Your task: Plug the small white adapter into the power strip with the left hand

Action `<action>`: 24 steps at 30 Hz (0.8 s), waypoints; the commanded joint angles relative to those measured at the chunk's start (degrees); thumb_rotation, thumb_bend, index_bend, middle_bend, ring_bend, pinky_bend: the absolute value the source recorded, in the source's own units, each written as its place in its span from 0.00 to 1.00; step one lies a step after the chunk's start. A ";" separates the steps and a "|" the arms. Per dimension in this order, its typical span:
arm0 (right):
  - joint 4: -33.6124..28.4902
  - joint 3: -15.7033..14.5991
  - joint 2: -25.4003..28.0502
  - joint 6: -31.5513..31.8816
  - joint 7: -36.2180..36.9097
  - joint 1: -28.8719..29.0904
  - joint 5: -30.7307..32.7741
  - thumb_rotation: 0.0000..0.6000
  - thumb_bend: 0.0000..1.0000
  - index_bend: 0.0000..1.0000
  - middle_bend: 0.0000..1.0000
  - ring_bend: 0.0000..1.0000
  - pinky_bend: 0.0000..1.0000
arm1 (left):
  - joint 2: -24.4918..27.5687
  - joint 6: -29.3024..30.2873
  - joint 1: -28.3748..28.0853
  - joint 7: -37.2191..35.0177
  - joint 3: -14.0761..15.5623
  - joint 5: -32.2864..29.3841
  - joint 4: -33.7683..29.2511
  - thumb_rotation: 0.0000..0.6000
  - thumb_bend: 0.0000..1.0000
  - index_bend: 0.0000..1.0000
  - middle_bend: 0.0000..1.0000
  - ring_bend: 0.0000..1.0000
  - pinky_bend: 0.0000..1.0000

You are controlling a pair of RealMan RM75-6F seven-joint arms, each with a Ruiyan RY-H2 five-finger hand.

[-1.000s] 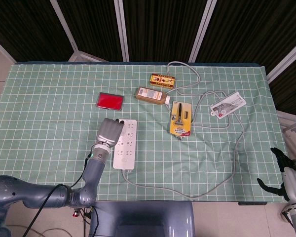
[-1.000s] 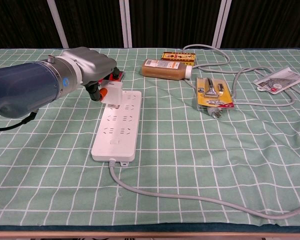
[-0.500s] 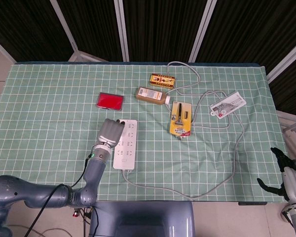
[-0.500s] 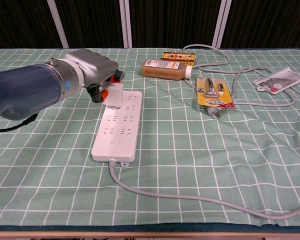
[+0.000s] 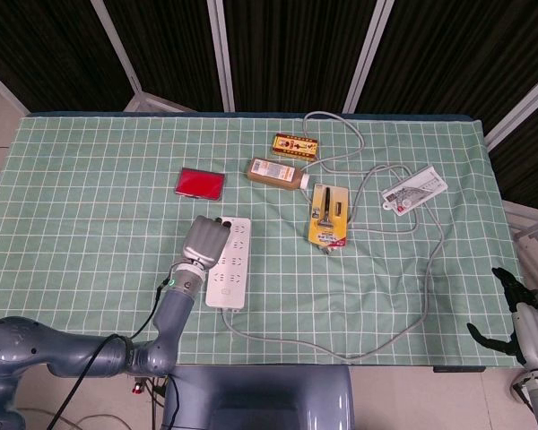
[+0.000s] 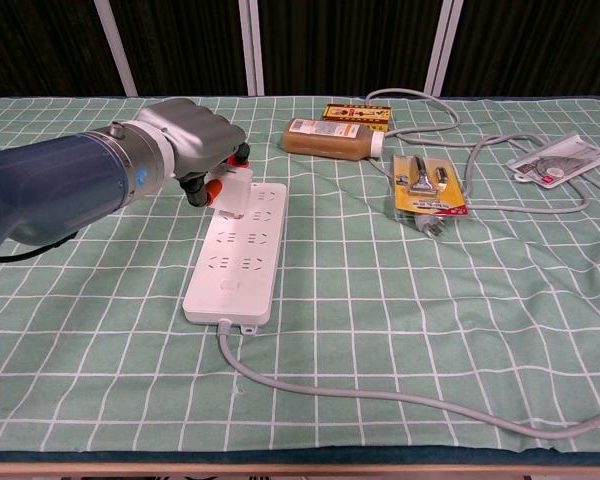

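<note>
Your left hand [image 6: 195,150] grips the small white adapter [image 6: 232,196] over the power strip [image 6: 236,262]; your right hand [image 5: 520,312] hangs with fingers apart.

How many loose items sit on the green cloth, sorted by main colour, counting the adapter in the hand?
White: 3, the adapter, power strip and flat packet.
Yellow: 2, the small box and carded tool pack.
Brown: 1, the bottle.
Red: 1, the flat case.
Total: 7.
</note>
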 commanded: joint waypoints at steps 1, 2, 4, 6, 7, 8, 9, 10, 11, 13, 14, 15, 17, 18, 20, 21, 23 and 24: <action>0.00 0.00 0.00 0.01 0.01 0.00 -0.02 1.00 0.34 0.00 0.00 0.00 0.00 | 0.29 0.04 0.07 0.16 0.43 0.31 -0.31 1.00 0.72 0.68 0.80 0.91 0.97; 0.00 -0.01 -0.01 0.01 -0.01 0.00 -0.04 1.00 0.34 0.00 0.00 0.00 0.00 | 0.41 0.09 0.12 0.20 0.57 0.38 -0.40 1.00 0.72 0.68 0.80 0.91 0.97; -0.04 -0.03 0.01 0.00 0.02 -0.01 -0.08 1.00 0.34 0.00 0.00 0.00 0.00 | 0.62 0.08 0.21 0.26 0.79 0.39 -0.57 1.00 0.72 0.68 0.80 0.91 0.97; -0.08 -0.02 0.03 0.02 0.05 -0.01 -0.06 1.00 0.34 0.00 0.00 0.00 0.00 | 0.82 0.01 0.30 0.25 1.00 0.43 -0.76 1.00 0.72 0.68 0.80 0.91 0.97; -0.09 -0.02 0.03 0.04 0.02 -0.02 -0.08 1.00 0.34 0.00 0.00 0.00 0.00 | 0.87 -0.03 0.36 0.24 1.17 0.50 -0.83 1.00 0.72 0.68 0.80 0.91 0.97; -0.12 -0.03 0.04 0.06 0.02 -0.03 -0.09 1.00 0.34 0.00 0.00 0.00 0.00 | 0.90 -0.09 0.43 0.20 1.34 0.57 -0.92 1.00 0.72 0.68 0.80 0.91 0.97; -0.12 -0.02 0.05 0.08 0.04 -0.05 -0.07 1.00 0.34 0.00 0.00 0.00 0.00 | 0.90 -0.15 0.52 0.14 1.52 0.64 -1.01 1.00 0.72 0.68 0.81 0.91 0.97; -0.11 -0.02 0.05 0.09 0.05 -0.06 -0.05 1.00 0.34 0.00 0.00 0.00 0.00 | 0.90 -0.16 0.57 0.09 1.63 0.72 -1.07 1.00 0.72 0.68 0.81 0.91 0.97; -0.13 0.00 0.07 0.10 0.07 -0.06 -0.03 1.00 0.34 0.00 0.00 0.00 0.00 | 0.89 -0.17 0.66 0.03 1.82 0.86 -1.15 1.00 0.72 0.68 0.81 0.91 0.97; -0.15 -0.01 0.10 0.09 0.08 -0.06 -0.04 1.00 0.34 0.00 0.00 0.00 0.00 | 0.86 -0.12 0.82 -0.14 2.07 1.10 -1.16 1.00 0.72 0.68 0.81 0.91 0.97; -0.15 -0.02 0.10 0.09 0.07 -0.06 -0.06 1.00 0.34 0.00 0.00 0.00 0.00 | 0.82 -0.13 0.86 -0.20 2.08 1.12 -1.08 1.00 0.72 0.68 0.81 0.91 0.97; -0.17 -0.02 0.10 0.11 0.07 -0.07 -0.06 1.00 0.34 0.00 0.00 0.00 0.00 | 0.79 -0.13 0.86 -0.23 2.05 1.10 -0.96 1.00 0.72 0.68 0.81 0.91 0.97; -0.17 -0.01 0.09 0.11 0.05 -0.07 -0.04 1.00 0.34 0.00 0.00 0.00 0.00 | 0.65 -0.14 0.83 -0.30 1.96 1.12 -0.71 1.00 0.72 0.68 0.81 0.91 0.97; -0.17 -0.02 0.08 0.11 0.05 -0.07 -0.05 1.00 0.34 0.00 0.00 0.00 0.00 | 0.54 -0.19 0.82 -0.34 1.88 1.01 -0.54 1.00 0.72 0.68 0.81 0.91 0.97; -0.15 -0.01 0.07 0.12 0.04 -0.07 -0.04 1.00 0.34 0.00 0.00 0.00 0.00 | 0.27 -0.30 0.75 -0.30 1.75 0.75 -0.13 1.00 0.72 0.68 0.81 0.91 0.97; -0.18 0.02 0.08 0.12 0.06 -0.06 -0.03 1.00 0.34 0.00 0.00 0.00 0.00 | 0.13 -0.38 0.72 -0.29 1.70 0.63 0.09 1.00 0.72 0.68 0.81 0.91 0.97; -0.22 0.01 0.10 0.08 0.06 -0.05 0.00 1.00 0.34 0.00 0.00 0.00 0.00 | -0.12 -0.50 0.64 -0.25 1.62 0.51 0.42 1.00 0.72 0.68 0.81 0.91 0.97; -0.21 0.00 0.09 0.09 0.07 -0.06 -0.01 1.00 0.34 0.00 0.00 0.00 0.00 | -0.24 -0.57 0.58 -0.24 1.57 0.51 0.61 1.00 0.72 0.68 0.81 0.91 0.97</action>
